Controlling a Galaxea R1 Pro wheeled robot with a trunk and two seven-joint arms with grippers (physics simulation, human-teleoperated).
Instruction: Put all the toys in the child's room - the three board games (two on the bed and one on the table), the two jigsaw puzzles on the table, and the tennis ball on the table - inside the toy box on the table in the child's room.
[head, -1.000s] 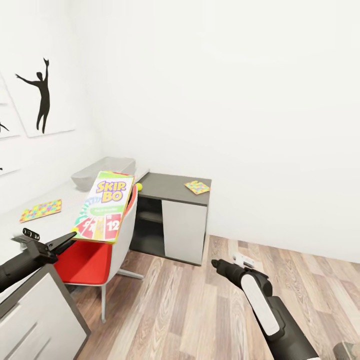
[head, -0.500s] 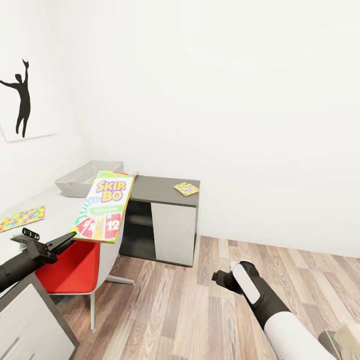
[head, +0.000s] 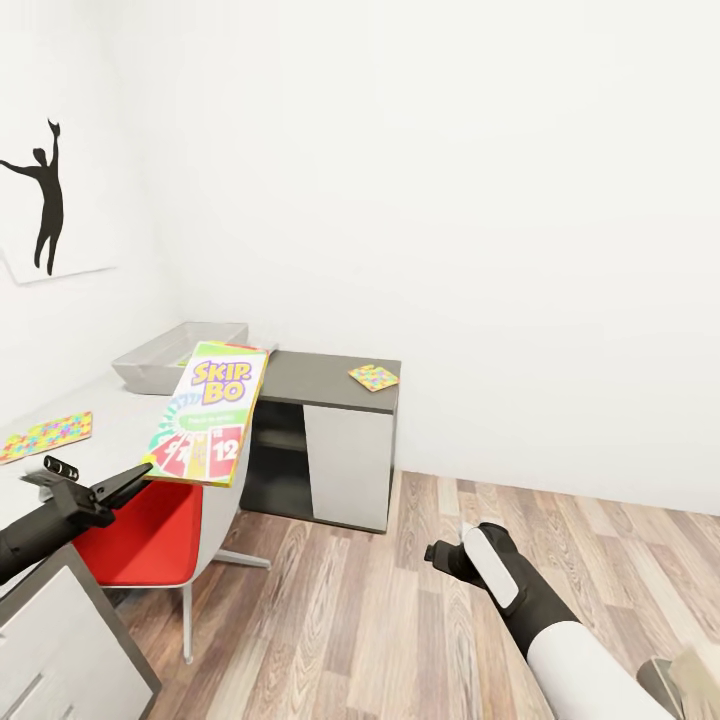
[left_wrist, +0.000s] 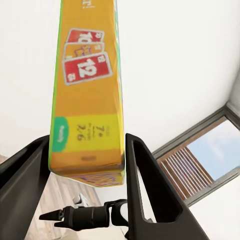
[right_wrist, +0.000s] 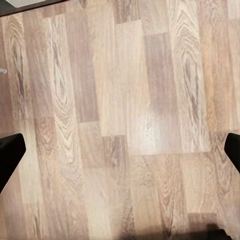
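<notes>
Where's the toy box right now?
In the head view the toy box sits at left on the pale table, against the wall, just behind the SKIP-BO box held in the left gripper.

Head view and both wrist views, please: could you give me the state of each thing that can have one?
SKIP-BO box: held off the table, clamped at its end.
Left gripper: jaws shut on the SKIP-BO box.
Right gripper: jaws open, empty, pointing at the wood floor.
Toy box: on the table, contents hidden.
Jigsaw puzzle: flat on the table.
Second jigsaw puzzle: flat on the dark cabinet.
</notes>
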